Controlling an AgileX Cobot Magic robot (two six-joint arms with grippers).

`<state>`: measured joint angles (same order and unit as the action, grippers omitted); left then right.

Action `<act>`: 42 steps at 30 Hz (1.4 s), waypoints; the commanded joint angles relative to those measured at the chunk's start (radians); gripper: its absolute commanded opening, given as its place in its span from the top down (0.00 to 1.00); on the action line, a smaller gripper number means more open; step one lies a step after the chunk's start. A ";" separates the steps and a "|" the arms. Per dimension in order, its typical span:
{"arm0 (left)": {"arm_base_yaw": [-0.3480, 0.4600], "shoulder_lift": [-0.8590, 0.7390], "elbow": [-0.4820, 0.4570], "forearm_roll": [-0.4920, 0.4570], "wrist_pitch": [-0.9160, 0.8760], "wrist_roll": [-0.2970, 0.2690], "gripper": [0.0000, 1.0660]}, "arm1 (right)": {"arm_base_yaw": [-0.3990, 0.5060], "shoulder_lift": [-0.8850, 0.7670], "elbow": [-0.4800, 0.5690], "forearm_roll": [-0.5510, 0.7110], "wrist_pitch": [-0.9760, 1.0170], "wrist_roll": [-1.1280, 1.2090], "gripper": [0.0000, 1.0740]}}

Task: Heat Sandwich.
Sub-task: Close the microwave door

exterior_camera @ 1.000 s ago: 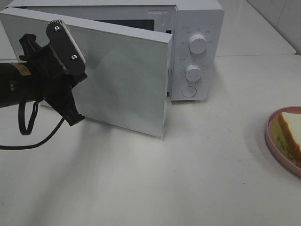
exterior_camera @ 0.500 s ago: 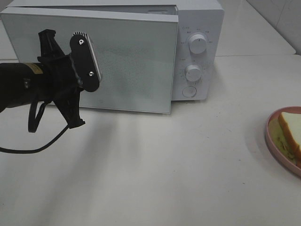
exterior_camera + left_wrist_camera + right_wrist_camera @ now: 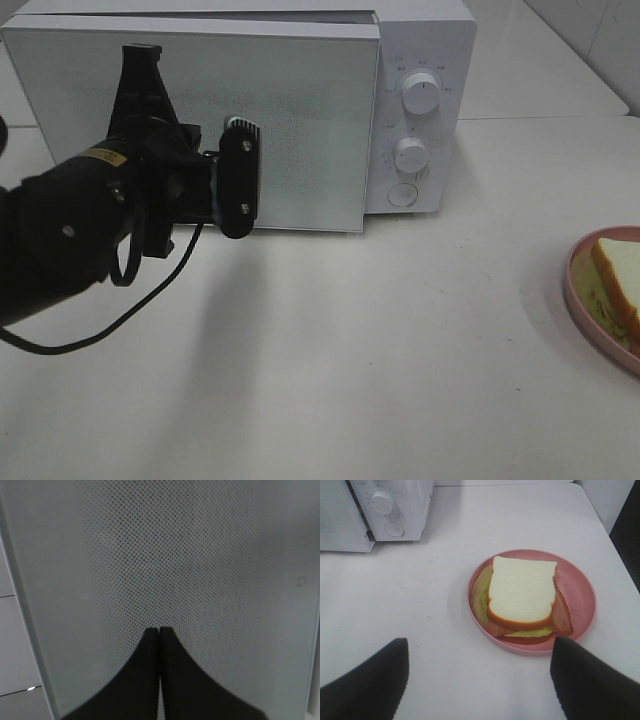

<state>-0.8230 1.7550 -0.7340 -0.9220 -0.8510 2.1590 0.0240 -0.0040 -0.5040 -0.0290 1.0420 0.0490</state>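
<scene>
Fingers of my left gripper (image 3: 159, 632) are pressed together, holding nothing, right at the microwave door (image 3: 300, 120). My right gripper (image 3: 479, 680) is wide open and empty, near the sandwich (image 3: 522, 592) on its pink plate (image 3: 580, 587). I should push slow and flat. White table (image 3: 400, 350) has lots of room.

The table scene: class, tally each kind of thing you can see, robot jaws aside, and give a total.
Microwave: 1
Microwave knobs: 2
Pink plate: 1
Sandwich: 1
Total: 5
</scene>
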 commanded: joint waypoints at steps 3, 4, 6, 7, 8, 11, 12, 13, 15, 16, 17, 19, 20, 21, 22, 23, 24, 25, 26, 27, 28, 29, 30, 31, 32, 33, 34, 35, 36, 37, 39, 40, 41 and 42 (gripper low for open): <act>-0.028 0.087 -0.034 -0.010 -0.177 0.022 1.00 | -0.005 -0.027 0.001 -0.008 -0.003 -0.010 0.30; -0.028 0.103 -0.046 -0.011 -0.200 0.019 1.00 | -0.005 -0.027 0.001 -0.008 -0.003 -0.010 0.30; -0.028 0.132 -0.073 -0.014 -0.233 0.019 1.00 | -0.005 -0.027 0.001 -0.008 -0.003 -0.010 0.30; -0.028 0.132 -0.073 -0.014 -0.233 0.019 1.00 | -0.005 -0.027 0.001 -0.008 -0.003 -0.010 0.30; -0.028 0.155 -0.096 -0.019 -0.265 0.018 1.00 | -0.005 -0.027 0.001 -0.008 -0.003 -0.010 0.30; -0.028 0.173 -0.117 -0.027 -0.285 0.015 1.00 | -0.005 -0.027 0.001 -0.008 -0.003 -0.010 0.30; -0.028 0.189 -0.137 -0.031 -0.285 0.011 1.00 | -0.005 -0.027 0.001 -0.008 -0.003 -0.010 0.30; -0.028 0.195 -0.146 -0.033 -0.288 0.002 1.00 | -0.005 -0.027 0.001 -0.008 -0.003 -0.010 0.30; -0.028 0.201 -0.155 -0.033 -0.288 -0.011 1.00 | -0.005 -0.027 0.001 -0.008 -0.003 -0.010 0.30; -0.028 0.208 -0.165 -0.035 -0.288 -0.039 1.00 | -0.005 -0.027 0.001 -0.008 -0.003 -0.010 0.30; -0.028 0.211 -0.169 -0.036 -0.292 -0.053 1.00 | -0.005 -0.027 0.001 -0.008 -0.003 -0.010 0.30; -0.028 0.219 -0.175 -0.037 -0.298 -0.070 1.00 | -0.005 -0.027 0.001 -0.008 -0.003 -0.009 0.30; -0.028 0.219 -0.175 -0.037 -0.298 -0.070 1.00 | -0.005 -0.027 0.001 -0.008 -0.003 -0.009 0.30; -0.028 0.225 -0.177 -0.036 -0.298 -0.070 1.00 | -0.005 -0.027 0.001 -0.008 -0.003 -0.009 0.30; -0.028 0.228 -0.177 -0.036 -0.298 -0.070 1.00 | -0.005 -0.027 0.001 -0.008 -0.003 -0.009 0.30; -0.027 0.232 -0.177 -0.036 -0.298 -0.070 1.00 | -0.005 -0.027 0.001 -0.008 -0.003 -0.009 0.30; -0.027 0.232 -0.177 -0.036 -0.298 -0.070 1.00 | -0.005 -0.027 0.001 -0.008 -0.003 -0.009 0.30; -0.022 0.237 -0.177 -0.036 -0.298 -0.071 1.00 | -0.005 -0.027 0.001 -0.008 -0.003 -0.009 0.30; -0.021 0.240 -0.177 -0.036 -0.293 -0.075 1.00 | -0.005 -0.027 0.001 -0.008 -0.003 -0.009 0.30; -0.017 0.240 -0.177 -0.036 -0.291 -0.082 1.00 | -0.005 -0.027 0.001 -0.008 -0.003 -0.009 0.30; -0.007 0.240 -0.177 -0.025 -0.291 -0.103 1.00 | -0.005 -0.027 0.001 -0.008 -0.003 -0.009 0.30; -0.007 0.240 -0.177 -0.025 -0.291 -0.103 1.00 | -0.005 -0.027 0.001 -0.008 -0.003 -0.009 0.30; -0.001 0.240 -0.177 -0.023 -0.291 -0.109 1.00 | -0.005 -0.027 0.001 -0.008 -0.003 -0.009 0.30; 0.005 0.240 -0.178 -0.020 -0.291 -0.116 1.00 | -0.005 -0.027 0.001 -0.008 -0.003 -0.009 0.30; 0.014 0.240 -0.178 -0.017 -0.291 -0.116 1.00 | -0.005 -0.027 0.001 -0.008 -0.003 -0.009 0.30; 0.014 0.240 -0.178 -0.017 -0.291 -0.116 1.00 | -0.005 -0.027 0.001 -0.008 -0.003 -0.009 0.30; 0.019 0.240 -0.178 -0.014 -0.291 -0.116 1.00 | -0.005 -0.027 0.001 -0.008 -0.003 -0.009 0.30; 0.022 0.240 -0.178 -0.013 -0.291 -0.116 1.00 | -0.005 -0.027 0.001 -0.008 -0.003 -0.009 0.30; 0.028 0.241 -0.179 -0.009 -0.291 -0.118 1.00 | -0.005 -0.027 0.001 -0.008 -0.003 -0.009 0.30; 0.040 0.244 -0.181 0.005 -0.283 -0.125 1.00 | -0.005 -0.027 0.001 -0.008 -0.003 -0.009 0.30; 0.047 0.249 -0.186 0.012 -0.280 -0.125 1.00 | -0.005 -0.027 0.001 -0.008 -0.003 -0.009 0.30; 0.051 0.251 -0.191 0.016 -0.277 -0.125 1.00 | -0.005 -0.027 0.001 -0.008 -0.003 -0.009 0.30; 0.051 0.261 -0.211 0.018 -0.276 -0.124 1.00 | -0.005 -0.027 0.001 -0.008 -0.003 -0.009 0.30; 0.051 0.261 -0.211 0.018 -0.276 -0.124 1.00 | -0.005 -0.027 0.001 -0.008 -0.003 -0.009 0.30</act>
<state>-0.7770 2.0090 -0.9260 -0.9160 -1.1260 2.0480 0.0240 -0.0040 -0.5040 -0.0290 1.0420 0.0490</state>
